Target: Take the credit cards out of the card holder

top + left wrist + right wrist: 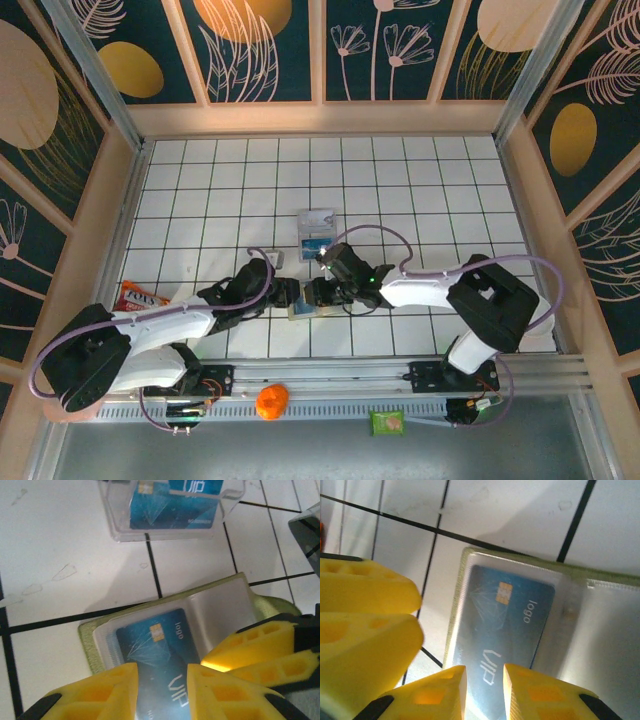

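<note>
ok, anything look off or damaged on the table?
Nothing damaged or spilled. Strays: an orange object and a green packet sit by the front rail, and a snack wrapper lies far left. Card holder lies open and flat.

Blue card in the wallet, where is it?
Left wrist view: the blue card lies in the open card holder, its near end between the fingertips of the left gripper.
</note>
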Robot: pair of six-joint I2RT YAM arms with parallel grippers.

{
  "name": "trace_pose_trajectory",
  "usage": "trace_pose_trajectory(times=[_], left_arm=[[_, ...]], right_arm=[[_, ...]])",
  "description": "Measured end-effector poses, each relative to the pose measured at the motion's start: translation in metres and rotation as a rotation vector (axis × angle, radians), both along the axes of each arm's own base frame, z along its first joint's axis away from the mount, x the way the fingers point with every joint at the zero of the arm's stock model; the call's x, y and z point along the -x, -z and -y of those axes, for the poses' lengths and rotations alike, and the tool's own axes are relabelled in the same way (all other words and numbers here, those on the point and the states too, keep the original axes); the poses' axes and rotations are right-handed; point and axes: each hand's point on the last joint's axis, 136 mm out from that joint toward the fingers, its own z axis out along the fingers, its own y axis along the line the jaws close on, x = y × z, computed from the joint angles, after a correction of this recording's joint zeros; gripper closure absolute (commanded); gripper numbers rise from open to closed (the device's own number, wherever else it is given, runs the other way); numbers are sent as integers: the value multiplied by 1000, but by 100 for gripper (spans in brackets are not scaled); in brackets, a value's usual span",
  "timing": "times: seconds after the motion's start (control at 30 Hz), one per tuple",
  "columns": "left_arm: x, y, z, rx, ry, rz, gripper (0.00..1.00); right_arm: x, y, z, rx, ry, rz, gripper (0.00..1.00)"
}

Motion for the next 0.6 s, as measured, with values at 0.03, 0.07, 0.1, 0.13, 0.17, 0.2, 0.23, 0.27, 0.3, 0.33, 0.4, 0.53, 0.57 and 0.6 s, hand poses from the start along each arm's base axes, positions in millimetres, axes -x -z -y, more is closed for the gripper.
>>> trace_pose_trajectory(times=[0.03,0.07,0.1,0.13,0.17,0.2,0.23,0.27,0.3,0.33,0.4,0.53,0.57,0.6], left_arm=[[1,2,-2,-6,-2,-3,69],[2,4,-3,-10,-2,-7,69],[3,5,-3,-13,-2,-10,69],[3,6,-4,-15,-1,-12,69],[3,7,-4,-16,-2,-12,69],[4,7,-5,-17,-1,-13,69],[4,8,-5,-18,-1,-14,69],[4,8,-5,-18,-1,-15,69],[4,9,-5,-19,-1,-15,69],[4,9,-5,-19,-1,-16,69],[5,9,-6,-20,-1,-16,69],[5,9,-5,-17,0,-16,69],[4,9,-5,-16,1,-16,69],[4,10,-4,-18,1,-18,70]], right_arm=[[-1,1,1,1,6,-5,74],[-1,1,1,1,10,-8,74],[-1,1,1,0,15,-11,74],[-2,1,1,-1,20,-14,74],[-2,1,1,1,23,-18,74],[-2,2,1,2,25,-20,75],[-2,2,1,4,27,-22,75],[-3,3,1,6,28,-24,75],[-3,4,1,7,28,-24,75],[-3,5,1,9,31,-27,76],[-3,5,1,12,34,-28,76],[-4,6,2,20,47,-35,77],[-4,7,3,24,51,-36,78],[-4,7,3,33,56,-36,78]])
